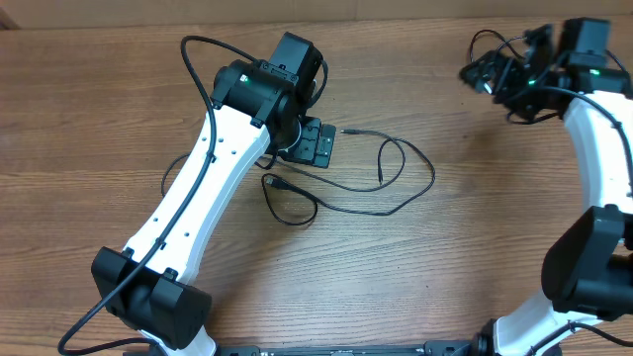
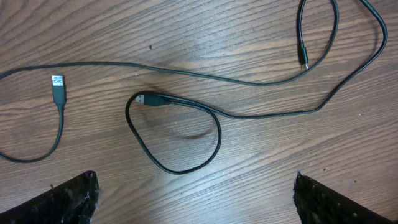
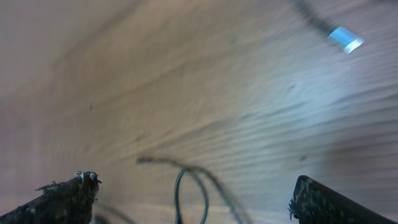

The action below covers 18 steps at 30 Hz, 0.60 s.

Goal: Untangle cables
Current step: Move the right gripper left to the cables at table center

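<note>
**A:** What is on the wooden table (image 1: pixel 89 109)?
**B:** Thin black cables (image 2: pixel 220 135), in loose crossing loops at the table's middle, below my left gripper (image 2: pixel 196 190).
**A:** And your hands?
**B:** Both are spread wide and hold nothing. My right gripper (image 3: pixel 196 185) hovers far right.
**A:** Anything smaller?
**B:** Several silver-tipped plugs (image 2: pixel 57 81).

A brown wood-grain table (image 1: pixel 445 277) carries thin black cables (image 2: pixel 273 114), lying loose on it near the centre. In the left wrist view one cord curls into a loop (image 2: pixel 217 140), its plug (image 2: pixel 147 99) at the loop's eleven o'clock. A silver-tipped plug (image 2: pixel 57 81) lies apart at nine o'clock.
</note>
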Each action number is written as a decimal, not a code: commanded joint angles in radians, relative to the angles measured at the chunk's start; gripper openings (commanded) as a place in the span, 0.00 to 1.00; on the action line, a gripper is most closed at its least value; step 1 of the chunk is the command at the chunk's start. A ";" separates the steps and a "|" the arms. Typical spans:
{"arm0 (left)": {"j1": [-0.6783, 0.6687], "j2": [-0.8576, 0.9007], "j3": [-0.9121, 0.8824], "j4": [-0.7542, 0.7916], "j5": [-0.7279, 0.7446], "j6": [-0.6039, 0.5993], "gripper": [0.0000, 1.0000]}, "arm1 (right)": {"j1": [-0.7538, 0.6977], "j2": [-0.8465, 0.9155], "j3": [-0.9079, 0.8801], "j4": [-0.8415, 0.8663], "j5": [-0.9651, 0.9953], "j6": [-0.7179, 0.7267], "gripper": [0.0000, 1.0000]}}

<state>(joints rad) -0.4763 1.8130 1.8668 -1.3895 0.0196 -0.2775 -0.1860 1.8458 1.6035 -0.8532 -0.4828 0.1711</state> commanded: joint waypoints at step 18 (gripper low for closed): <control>-0.002 -0.006 -0.002 0.003 0.006 0.009 1.00 | 0.423 0.002 -0.215 -0.116 0.240 -0.128 1.00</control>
<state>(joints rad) -0.4763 1.8130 1.8668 -1.3899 0.0196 -0.2775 0.2089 1.8458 1.4422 -0.9848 -0.3374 0.0753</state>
